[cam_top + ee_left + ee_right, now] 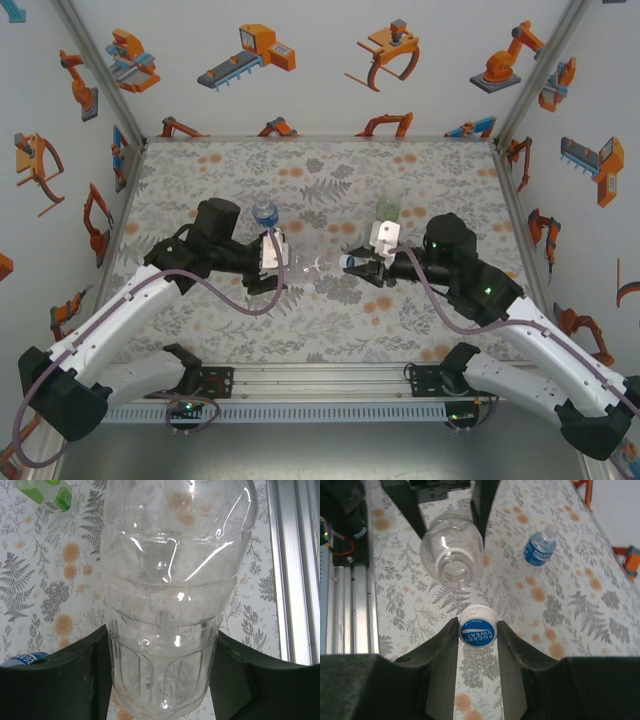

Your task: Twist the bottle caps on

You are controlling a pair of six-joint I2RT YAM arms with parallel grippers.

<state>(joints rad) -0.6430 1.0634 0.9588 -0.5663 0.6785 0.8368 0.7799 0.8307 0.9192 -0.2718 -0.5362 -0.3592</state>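
Left gripper (160, 680) is clamped on the lower body of the colourless bottle (165, 610), holding it sideways above the table (320, 330), neck aimed at the other arm. Right gripper (477, 626) pinches 1 bottle cap (477, 632) between its 2 fingers (512, 640), with the printed top facing the wrist camera, so the open side looks to face the bottle. The cap is near the open mouth but apart from it, and in the right wrist view it sits lower than the mouth, so the axes look unaligned. The blue-labelled bottle (265, 213) and green-tinted bottle (388, 208) stand upright further back; I can't tell if they are capped. Risks, as I judge them:

- **Cross-threading:** pushing in with this offset could make the cap catch the rim crooked, cross-thread or pop out of the pinch.
- **Slipping or buckling:** the thin wall may flex or spin in the left grip once torque comes on, so the threads never bite, and a harder squeeze could buckle it.
- **Dropped cap:** it would likely roll off across the table.
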